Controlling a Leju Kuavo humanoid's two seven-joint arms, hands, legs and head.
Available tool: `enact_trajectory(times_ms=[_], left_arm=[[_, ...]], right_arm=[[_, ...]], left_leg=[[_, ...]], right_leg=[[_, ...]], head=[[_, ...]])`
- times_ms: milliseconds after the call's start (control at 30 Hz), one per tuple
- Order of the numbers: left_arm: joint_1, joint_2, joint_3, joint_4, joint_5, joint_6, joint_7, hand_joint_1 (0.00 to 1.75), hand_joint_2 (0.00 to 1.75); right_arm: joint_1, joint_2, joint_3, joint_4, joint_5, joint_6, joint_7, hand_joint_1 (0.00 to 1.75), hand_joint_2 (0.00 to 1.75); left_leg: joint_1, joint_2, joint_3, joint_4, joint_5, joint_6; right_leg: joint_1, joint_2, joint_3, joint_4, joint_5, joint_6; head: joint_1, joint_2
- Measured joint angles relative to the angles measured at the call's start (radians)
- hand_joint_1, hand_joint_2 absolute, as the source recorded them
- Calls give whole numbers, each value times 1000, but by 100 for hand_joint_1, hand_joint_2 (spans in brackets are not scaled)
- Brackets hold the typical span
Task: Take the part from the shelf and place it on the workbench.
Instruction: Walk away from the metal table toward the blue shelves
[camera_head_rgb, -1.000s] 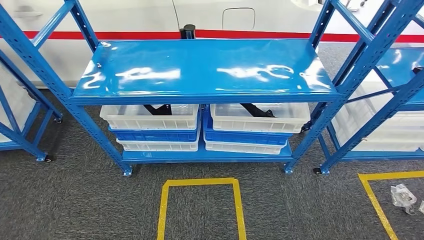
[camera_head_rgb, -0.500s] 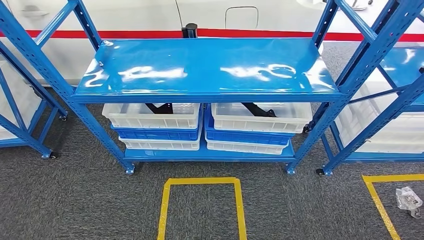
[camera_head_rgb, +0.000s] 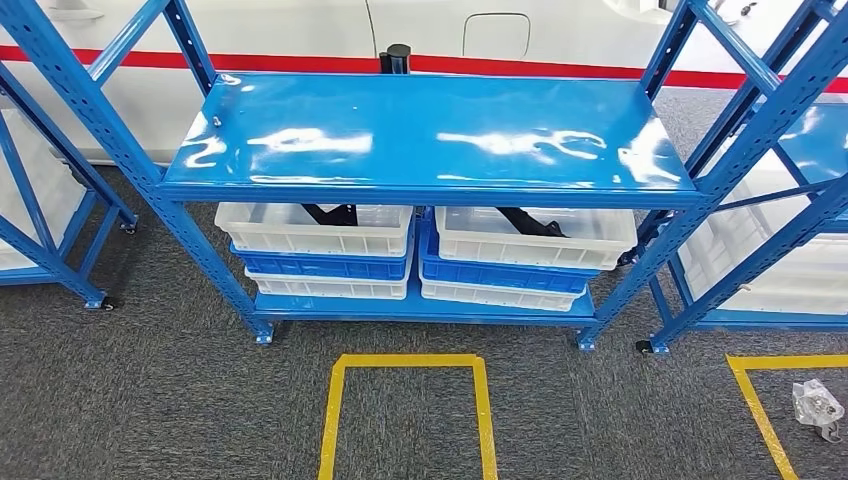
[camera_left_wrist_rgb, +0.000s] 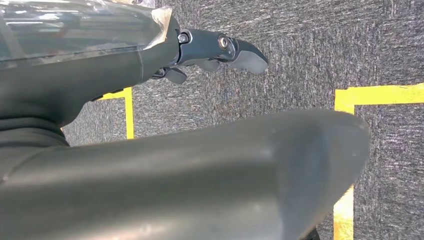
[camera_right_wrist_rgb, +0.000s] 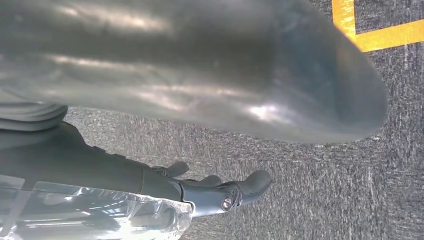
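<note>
Head view: blue shelf (camera_head_rgb: 430, 135) ahead, black parts (camera_head_rgb: 332, 213) lying in its white bins (camera_head_rgb: 315, 231) on the lower level.
Left hand (camera_left_wrist_rgb: 220, 52) and right hand (camera_right_wrist_rgb: 220, 192) hang over carpet, fingers loose, holding nothing.

Warehouse: blue steel racking (camera_head_rgb: 430, 135), stacked crates (camera_head_rgb: 315, 250), floor tape (camera_head_rgb: 405, 362).

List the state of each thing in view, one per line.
Top shelf: bare, glossy.
Left white crate: uppermost of its stack, dark part inside.
Right white crate: uppermost of its stack, dark part inside.
Left hand: holds nothing, over carpet.
Right hand: holds nothing, over carpet.
</note>
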Motion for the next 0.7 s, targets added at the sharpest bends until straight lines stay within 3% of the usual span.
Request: enact_trajectory(times_ms=[133, 700], left_arm=[[0, 0, 1, 0, 0, 0, 0, 0, 0], [0, 0, 2, 0, -5, -3, 10, 0, 0]], right_arm=[[0, 0, 0, 0, 2, 0, 1, 0, 0], [-2, 1, 0, 0, 4, 5, 12, 0, 0]], left_leg=[[1, 0, 0, 0, 0, 1], [2, 0, 1, 0, 0, 1]], right_leg=[[0, 0, 0, 0, 0, 6], [2, 0, 1, 0, 0, 6]], head=[[0, 0], [0, 0]])
